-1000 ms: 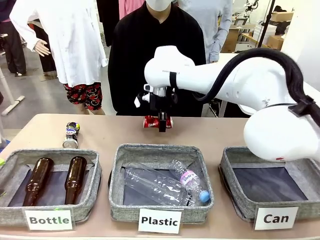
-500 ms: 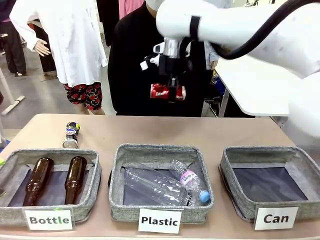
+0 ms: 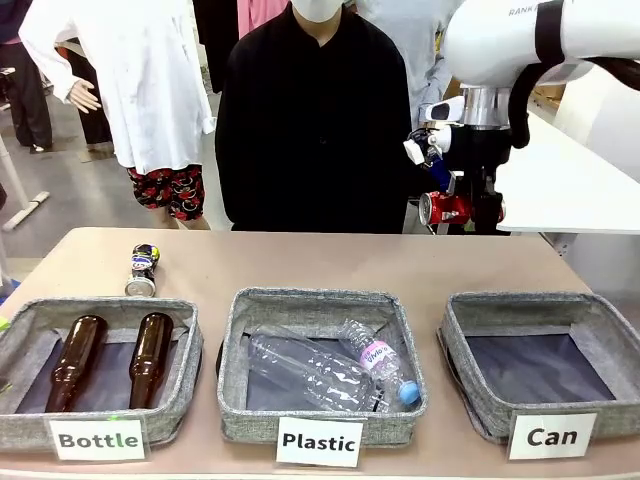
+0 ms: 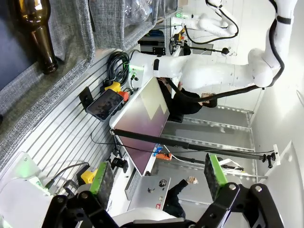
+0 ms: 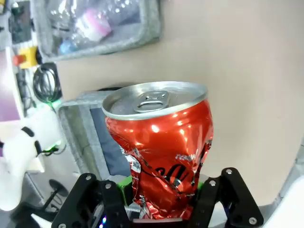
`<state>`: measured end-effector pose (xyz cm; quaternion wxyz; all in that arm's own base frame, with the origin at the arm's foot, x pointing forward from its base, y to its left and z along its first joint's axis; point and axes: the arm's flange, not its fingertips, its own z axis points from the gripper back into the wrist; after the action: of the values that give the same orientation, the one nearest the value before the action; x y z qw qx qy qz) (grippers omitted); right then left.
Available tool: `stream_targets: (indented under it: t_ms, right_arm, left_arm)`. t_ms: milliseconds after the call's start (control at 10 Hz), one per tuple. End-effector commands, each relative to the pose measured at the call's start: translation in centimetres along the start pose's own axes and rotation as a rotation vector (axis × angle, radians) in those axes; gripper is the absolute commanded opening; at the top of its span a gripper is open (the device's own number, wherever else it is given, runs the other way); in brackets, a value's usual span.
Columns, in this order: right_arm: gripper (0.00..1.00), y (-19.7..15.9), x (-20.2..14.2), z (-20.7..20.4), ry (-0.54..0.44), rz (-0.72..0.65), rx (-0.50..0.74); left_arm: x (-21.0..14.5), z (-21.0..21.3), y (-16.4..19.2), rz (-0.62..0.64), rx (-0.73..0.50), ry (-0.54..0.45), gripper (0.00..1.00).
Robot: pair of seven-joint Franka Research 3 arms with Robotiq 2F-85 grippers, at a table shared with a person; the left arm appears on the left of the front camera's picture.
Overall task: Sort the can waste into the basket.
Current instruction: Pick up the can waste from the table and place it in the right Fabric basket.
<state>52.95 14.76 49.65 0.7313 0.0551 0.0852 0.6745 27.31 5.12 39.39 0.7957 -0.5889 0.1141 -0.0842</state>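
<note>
I hold the shiny red crushed metal can [image 3: 443, 208] tight in my right tool [image 3: 468, 212], up in the air behind the grey woven fabric basket [image 3: 470, 395] marked "Can". My left tool [image 4: 158, 176] is wide open with nothing in it. The dark printed crushed can [image 3: 143, 268] sits on the tan bench [image 3: 300, 262].

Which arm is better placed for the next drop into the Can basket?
Right: its hand holds the red can aloft near the Can basket. The left hand is open, empty, by the Bottle basket.
</note>
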Motion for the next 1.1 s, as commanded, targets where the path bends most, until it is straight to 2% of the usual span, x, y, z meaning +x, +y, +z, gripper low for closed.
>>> stream_targets:
  t_ms: [0, 100, 200, 300, 400, 600, 700, 800, 1000]
  right_arm:
    - [0.0, 6.3, -10.4, -7.5, 0.017, 0.009, 0.01]
    - [0.0, 6.5, -10.6, -7.9, 0.017, 0.011, 0.005]
    - [0.0, 6.5, -10.9, -8.8, -0.052, -0.015, -0.02]
    - [0.0, 5.6, -10.6, -7.9, -0.154, -0.161, -0.015]
    - [0.0, 5.2, -10.2, -7.3, 0.001, -0.025, 0.036]
    - [0.0, 5.2, -10.2, -7.3, 0.001, -0.025, 0.036]
    - [0.0, 6.0, -11.6, -8.7, -0.042, -0.059, 0.03]
    - [0.0, 4.1, -9.6, -8.2, -0.014, 0.034, 0.04]
    - [0.0, 3.4, -9.7, -8.6, -0.001, 0.065, 0.118]
  left_arm:
    - [-0.3, -0.1, 0.1, -0.01, -0.002, 0.003, 1.0]
    - [-0.3, -0.1, 0.1, -0.01, -0.002, 0.003, 1.0]
    - [-0.3, -0.1, 0.1, -0.01, -0.002, 0.003, 1.0]
    - [-0.3, -0.1, 0.1, -0.01, -0.002, 0.003, 1.0]
    - [-0.3, -0.1, 0.1, -0.01, -0.002, 0.003, 1.0]
    - [-0.3, -0.1, 0.1, -0.01, -0.002, 0.003, 1.0]
    - [-0.3, -0.1, 0.1, -0.01, -0.002, 0.003, 1.0]
    - [-0.3, -0.1, 0.1, -0.01, -0.002, 0.003, 1.0]
    - [-0.3, -0.1, 0.1, -0.01, -0.002, 0.003, 1.0]
